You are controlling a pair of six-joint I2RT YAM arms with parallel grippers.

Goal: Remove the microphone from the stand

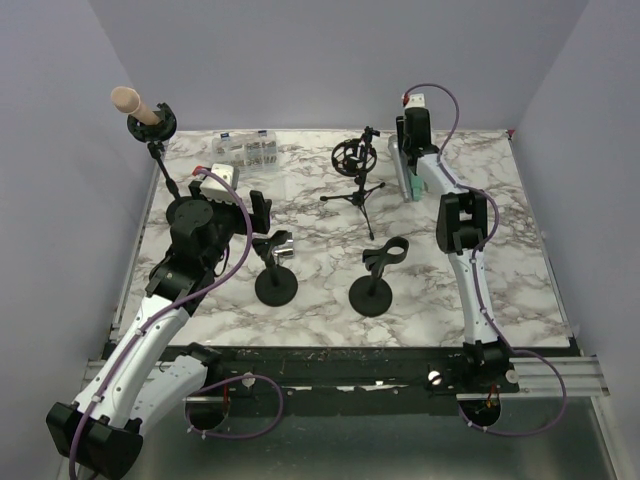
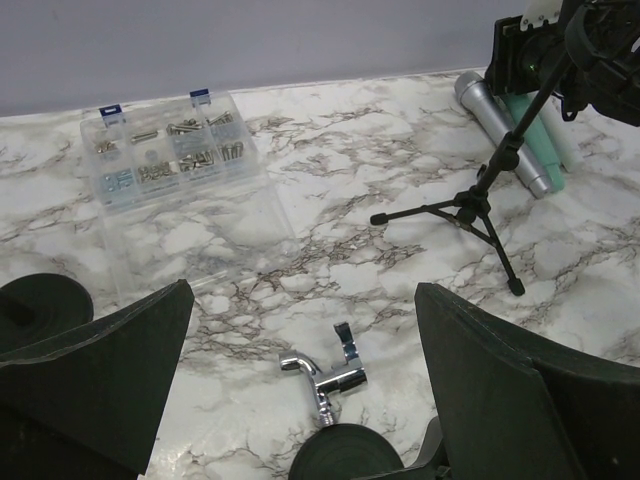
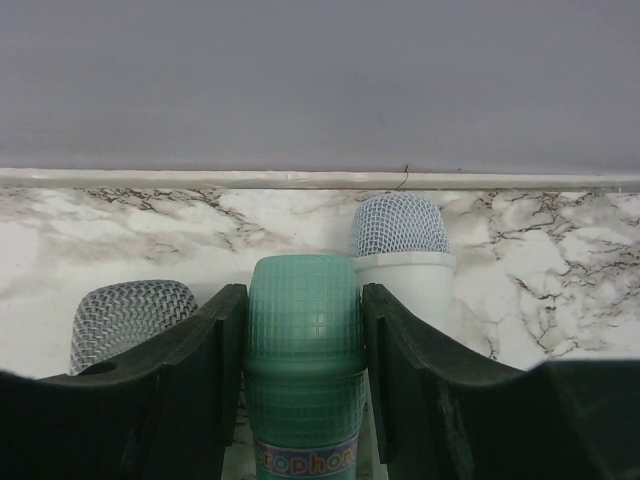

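Observation:
A green toy microphone (image 3: 305,340) lies at the back right of the table, between a grey microphone (image 3: 130,320) and a white microphone (image 3: 400,250). My right gripper (image 3: 305,300) is shut on it, both fingers pressed against its head. From above, that gripper (image 1: 410,150) sits near the back wall with the green microphone (image 1: 409,185) under it. A beige microphone (image 1: 130,101) sits in a black stand mount (image 1: 155,125) at the far left. My left gripper (image 2: 300,300) hangs open above a chrome tap (image 2: 330,375) and holds nothing.
A tripod stand with an empty ring mount (image 1: 355,160) stands at centre back. Two round-based stands are in front, both with black clips (image 1: 372,295). A clear box of screws (image 1: 245,148) lies at back left.

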